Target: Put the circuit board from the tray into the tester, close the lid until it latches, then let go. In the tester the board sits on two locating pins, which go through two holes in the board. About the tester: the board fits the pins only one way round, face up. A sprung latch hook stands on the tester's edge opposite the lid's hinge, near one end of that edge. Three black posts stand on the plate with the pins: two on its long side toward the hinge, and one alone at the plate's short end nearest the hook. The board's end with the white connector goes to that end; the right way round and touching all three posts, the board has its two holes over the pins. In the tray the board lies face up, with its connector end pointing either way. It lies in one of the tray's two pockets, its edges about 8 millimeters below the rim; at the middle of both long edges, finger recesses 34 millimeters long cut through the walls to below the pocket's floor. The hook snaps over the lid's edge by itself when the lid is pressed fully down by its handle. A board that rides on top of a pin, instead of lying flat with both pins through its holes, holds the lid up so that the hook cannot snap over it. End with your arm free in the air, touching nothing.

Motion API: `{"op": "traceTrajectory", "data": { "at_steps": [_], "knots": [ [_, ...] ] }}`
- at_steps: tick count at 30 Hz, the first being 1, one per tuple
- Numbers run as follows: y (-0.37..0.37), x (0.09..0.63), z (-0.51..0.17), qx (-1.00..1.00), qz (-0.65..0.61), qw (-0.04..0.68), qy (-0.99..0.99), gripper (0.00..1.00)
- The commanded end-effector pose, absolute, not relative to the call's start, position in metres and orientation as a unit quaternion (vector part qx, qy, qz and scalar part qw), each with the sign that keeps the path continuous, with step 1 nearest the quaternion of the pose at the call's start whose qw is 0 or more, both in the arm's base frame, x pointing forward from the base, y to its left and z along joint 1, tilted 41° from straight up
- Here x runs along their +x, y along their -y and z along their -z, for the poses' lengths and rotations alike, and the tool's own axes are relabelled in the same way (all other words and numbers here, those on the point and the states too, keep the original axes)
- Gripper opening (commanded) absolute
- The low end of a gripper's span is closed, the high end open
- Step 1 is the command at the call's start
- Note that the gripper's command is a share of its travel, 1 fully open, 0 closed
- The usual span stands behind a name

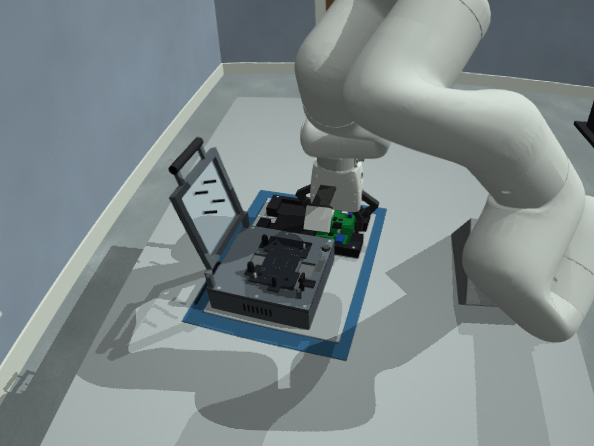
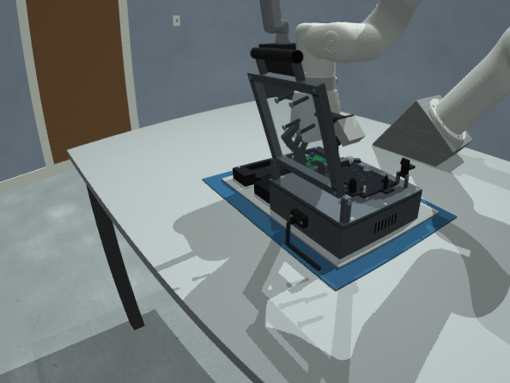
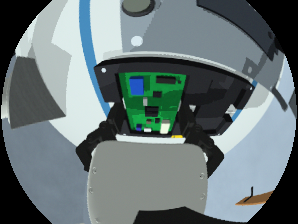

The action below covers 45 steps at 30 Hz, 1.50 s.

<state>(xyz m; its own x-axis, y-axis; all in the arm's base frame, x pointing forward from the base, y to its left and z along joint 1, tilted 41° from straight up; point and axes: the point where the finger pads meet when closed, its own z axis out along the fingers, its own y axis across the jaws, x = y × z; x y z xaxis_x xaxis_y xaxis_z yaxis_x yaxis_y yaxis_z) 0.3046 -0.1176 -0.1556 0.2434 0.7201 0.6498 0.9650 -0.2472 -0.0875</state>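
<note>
The green circuit board (image 1: pixel 342 226) lies face up in the right pocket of the black tray (image 1: pixel 320 225), behind the tester (image 1: pixel 272 277). My gripper (image 1: pixel 337 212) is open and straight above the board, with one finger on each long side, low at the tray. In the wrist view the board (image 3: pixel 152 103) lies between my two fingertips, which stand apart from its edges. The tester's lid (image 1: pixel 207 200) stands open, its handle (image 1: pixel 186 155) up. The pin plate (image 1: pixel 282 260) is bare. The latch hook (image 2: pixel 404 168) stands on the tester's edge opposite the hinge.
The tray's left pocket (image 1: pixel 285 207) is empty. Tester and tray sit on a blue mat (image 1: pixel 365 280). The open lid (image 2: pixel 296 129) rises close beside my gripper. The arm's grey wedge base (image 2: pixel 418 133) stands to the right on the table.
</note>
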Motion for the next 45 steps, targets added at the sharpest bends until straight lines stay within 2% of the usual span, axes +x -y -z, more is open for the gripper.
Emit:
{"op": "traceTrajectory", "data": {
  "at_steps": [1,13,14,27,28,45],
  "knots": [
    [0.1199,0.3052,0.1552,-0.75,0.249,0.243,0.562,0.89],
    [0.1199,0.3052,0.1552,-0.75,0.249,0.243,0.562,0.89],
    [0.1199,0.3052,0.1552,-0.75,0.249,0.243,0.562,0.85],
    [0.1199,0.3052,0.1552,-0.75,0.249,0.243,0.562,0.85],
    [0.1199,0.3052,0.1552,-0.75,0.249,0.243,0.562,0.81],
    [0.1199,0.3052,0.1552,-0.75,0.249,0.243,0.562,0.79]
  ]
}}
